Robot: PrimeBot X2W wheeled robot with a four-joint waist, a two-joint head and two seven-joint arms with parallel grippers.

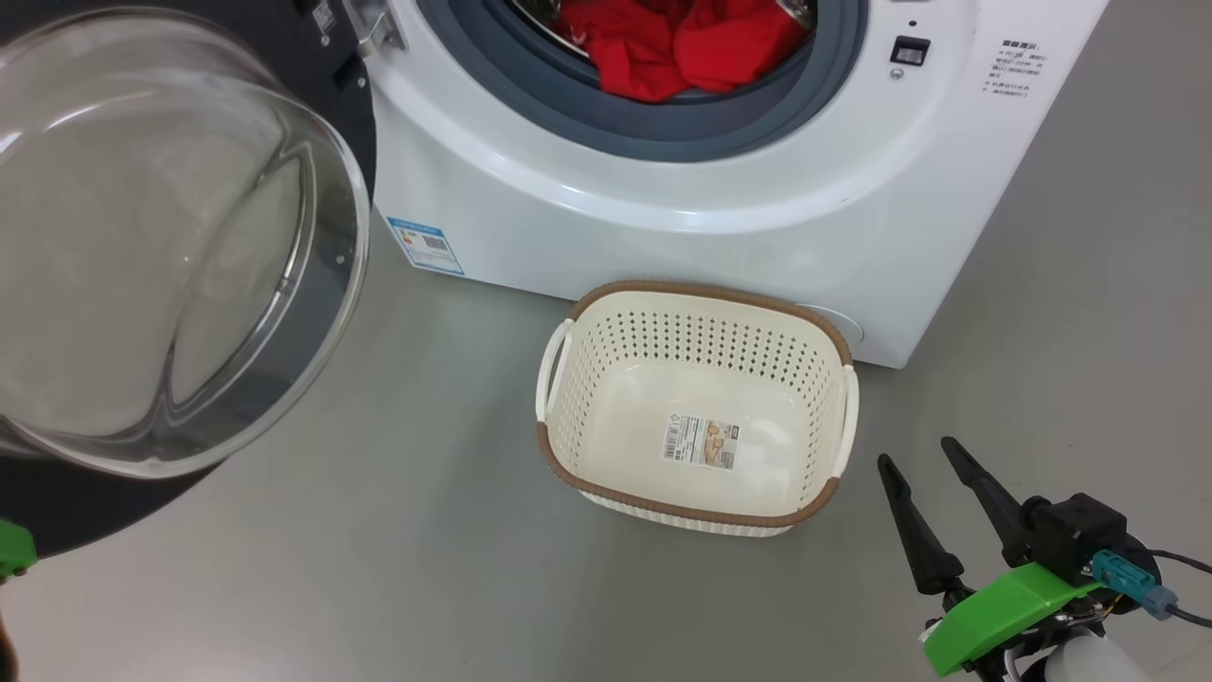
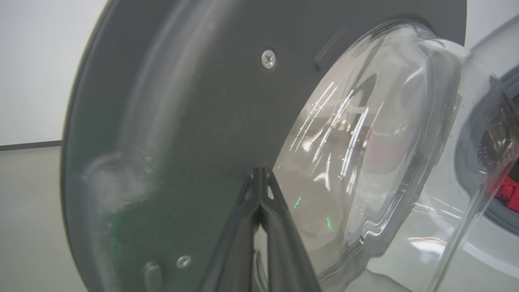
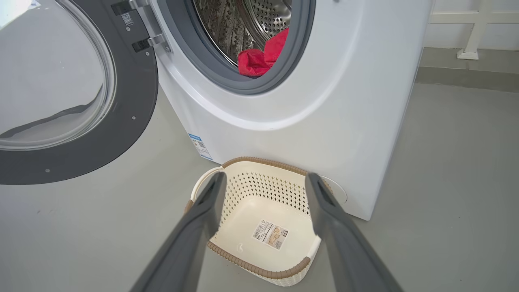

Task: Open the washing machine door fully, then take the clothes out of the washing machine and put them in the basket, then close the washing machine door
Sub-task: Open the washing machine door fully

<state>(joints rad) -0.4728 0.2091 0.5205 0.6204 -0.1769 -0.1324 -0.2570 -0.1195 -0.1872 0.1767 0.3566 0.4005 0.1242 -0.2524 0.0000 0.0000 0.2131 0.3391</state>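
Left gripper (image 2: 261, 173): two dark fingers clenched tip to tip with nothing between them, pointing at the dull grey inner face of the washing machine door (image 1: 161, 246); whether they touch it cannot be told.
Right gripper (image 1: 917, 453): released, its tapered black fingers spread wide and holding nothing, well above the floor (image 1: 426, 568), right of the basket (image 1: 710, 289) in the head view.
Washing machine door: swung wide open to the left on a metal hinge (image 1: 374, 33); bulging clear glass bowl in a broad dark ring, with a cross-head screw (image 2: 268, 59) in the ring.
Basket: cream perforated plastic, oval, with a brown woven-look rim and side handles; it stands on the floor touching the washing machine (image 1: 710, 237).
Basket sticker (image 1: 701, 442): on the basket's bottom, barcode and picture, print too small to read.
Clothes (image 1: 682, 47): crumpled red fabric inside the perforated steel drum (image 3: 243, 24), at the grey rubber ring (image 1: 663, 133).
Washing machine: glossy white rounded front.
Blue-edged label (image 1: 426, 244): low on the front, bears a square code, wording illegible.
Grey printed lines (image 1: 1011, 68): upper right of the front, unreadable.
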